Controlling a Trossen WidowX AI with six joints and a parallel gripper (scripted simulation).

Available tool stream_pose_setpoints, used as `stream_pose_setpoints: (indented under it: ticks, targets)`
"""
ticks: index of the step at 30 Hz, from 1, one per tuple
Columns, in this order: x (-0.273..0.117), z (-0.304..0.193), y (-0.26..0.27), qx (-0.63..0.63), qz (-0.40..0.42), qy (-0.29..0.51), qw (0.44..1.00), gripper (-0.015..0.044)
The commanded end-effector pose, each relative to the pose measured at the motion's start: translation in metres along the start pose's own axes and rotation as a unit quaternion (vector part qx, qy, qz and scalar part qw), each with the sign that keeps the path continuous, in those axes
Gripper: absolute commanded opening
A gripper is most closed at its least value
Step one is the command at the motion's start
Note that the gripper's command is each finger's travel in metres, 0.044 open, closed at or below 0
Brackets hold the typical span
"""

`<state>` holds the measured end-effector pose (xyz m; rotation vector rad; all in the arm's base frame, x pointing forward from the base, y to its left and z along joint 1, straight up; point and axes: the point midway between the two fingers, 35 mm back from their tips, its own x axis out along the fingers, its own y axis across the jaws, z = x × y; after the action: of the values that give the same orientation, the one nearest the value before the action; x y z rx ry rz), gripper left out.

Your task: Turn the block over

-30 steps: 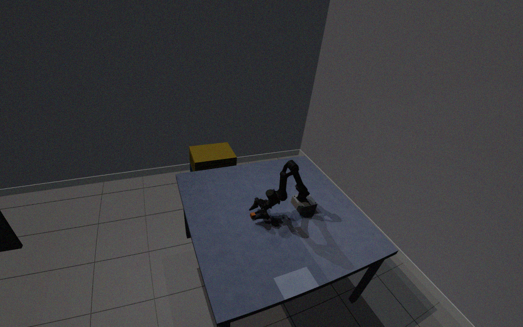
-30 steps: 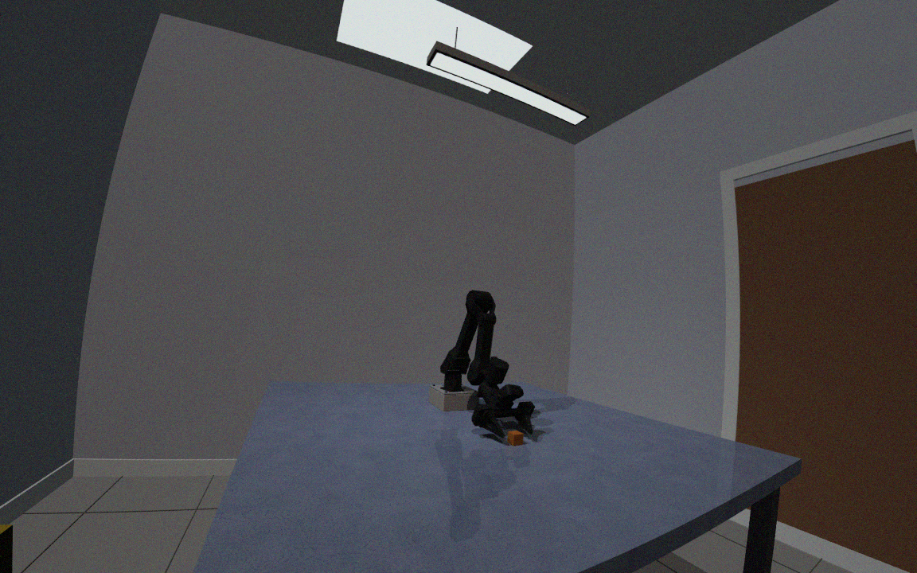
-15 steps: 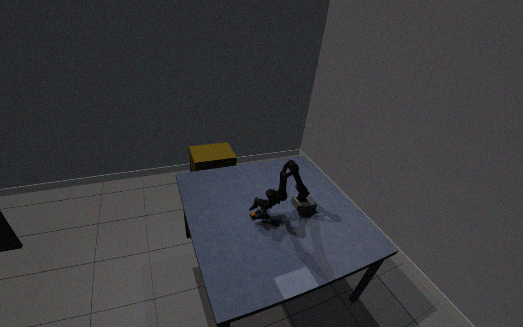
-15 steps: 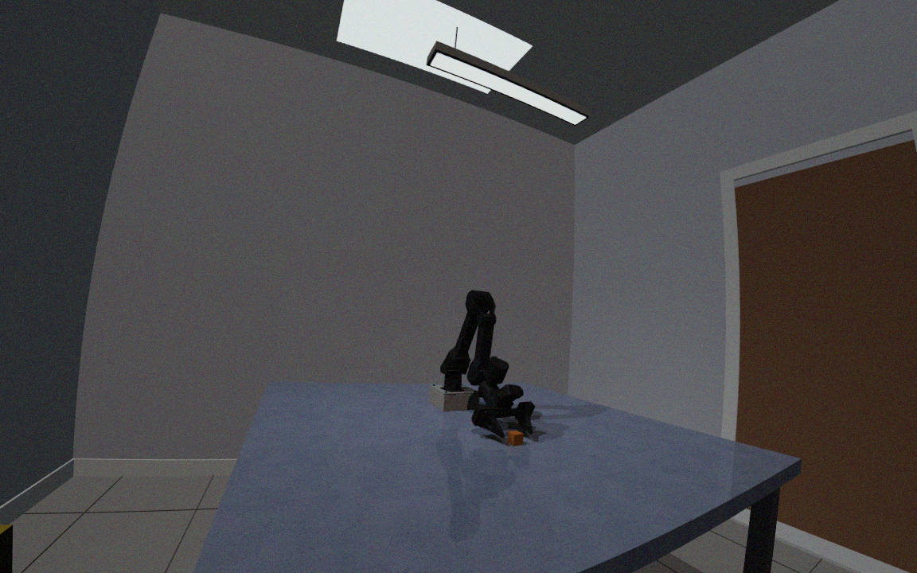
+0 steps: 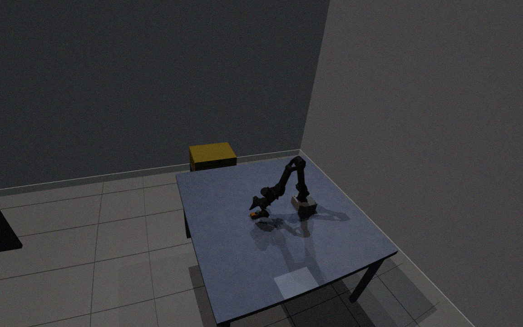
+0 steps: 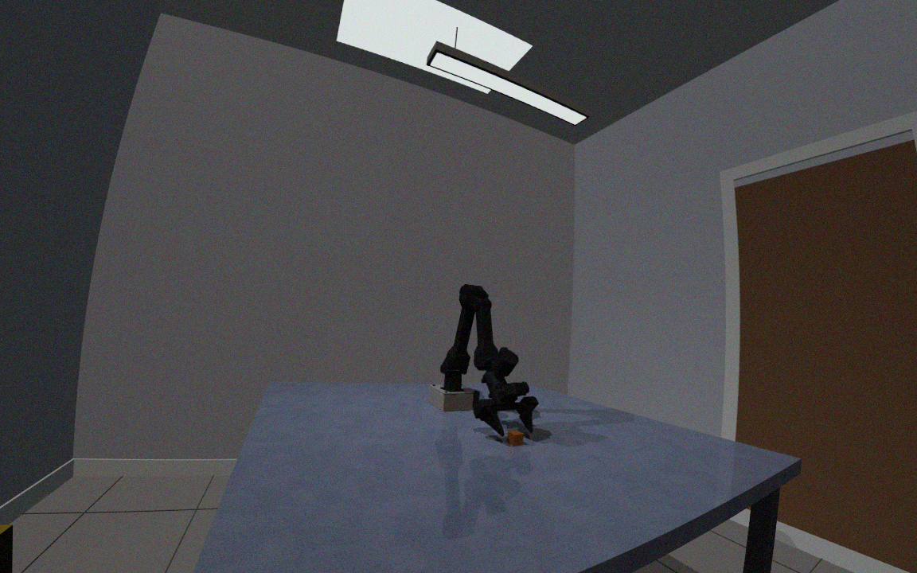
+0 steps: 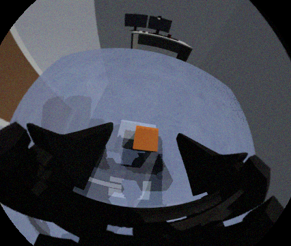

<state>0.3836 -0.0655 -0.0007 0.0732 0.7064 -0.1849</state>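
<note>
And the gripper (image 5: 258, 211) (image 6: 517, 435) (image 7: 147, 131) is spread wide, the orange block (image 5: 253, 215) (image 6: 515, 438) (image 7: 145, 139) sitting on the blue table (image 5: 222, 252) (image 6: 348, 463) (image 7: 166, 78), grey walls (image 5: 153, 81) (image 6: 333, 213) (image 7: 214, 41) beyond!

Lab or test room, going by fittings. Black robot arm (image 5: 283, 179) (image 6: 463, 334) mounted on blue-topped table (image 5: 222, 260) (image 6: 348, 470) (image 7: 159, 78). Desk (image 7: 162, 40) with two monitors (image 7: 136, 20) (image 7: 160, 24) by grey wall. Tiled floor (image 5: 60, 260) (image 6: 141, 498); hanging linear light (image 6: 512, 87); brown door (image 6: 832, 341) (image 7: 5, 75) in pale frame.
</note>
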Motion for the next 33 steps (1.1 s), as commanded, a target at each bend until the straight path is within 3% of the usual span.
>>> stream_pose_setpoints:
  ticks: [1,18,33]
  targets:
    - [-0.053,0.031,-0.001,-0.001,0.0,0.122,0.993,0.044]
    - [-0.058,0.028,-0.001,-0.002,0.0,0.142,0.99,0.044]
    - [-0.041,0.067,0.0,-0.002,-0.001,0.36,0.933,0.044]
